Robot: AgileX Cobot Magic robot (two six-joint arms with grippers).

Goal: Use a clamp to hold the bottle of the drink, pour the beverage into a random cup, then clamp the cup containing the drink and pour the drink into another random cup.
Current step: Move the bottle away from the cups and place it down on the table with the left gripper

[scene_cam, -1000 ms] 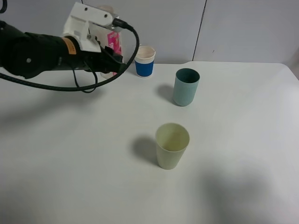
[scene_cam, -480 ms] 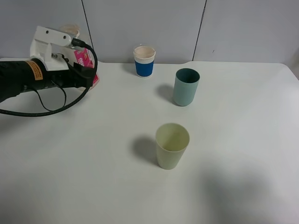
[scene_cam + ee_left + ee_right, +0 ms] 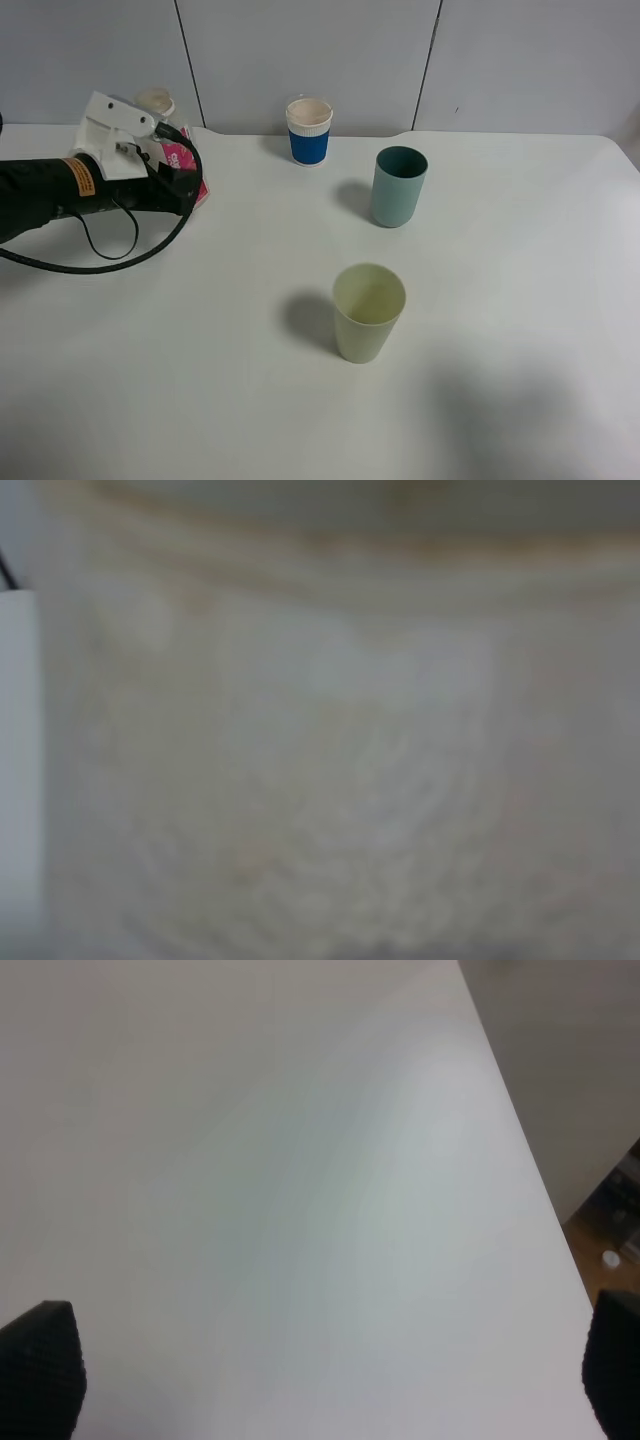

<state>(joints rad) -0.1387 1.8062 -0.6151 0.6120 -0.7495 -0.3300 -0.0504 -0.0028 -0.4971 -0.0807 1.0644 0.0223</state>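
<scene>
1. From the high exterior view, we see the left gripper (image 3: 186, 182) at the far left of the white table (image 3: 520, 380), pinching the bottle of the drink (image 3: 182, 156). The bottle is tilted, with its neck toward the far left. The blue-banded white cup (image 3: 309, 130) stands far and central, and the teal cup (image 3: 398, 186) is nearer and to its right. The pale yellow-green cup (image 3: 368, 312) is nearest. All three are upright and well apart from the bottle.
2. In the left wrist view, a pale blurred surface fills everything, and we cannot make out the jaws here.
3. In the right wrist view, we see the right gripper (image 3: 327, 1370) with its jaws spread wide over bare table, holding nothing.
</scene>
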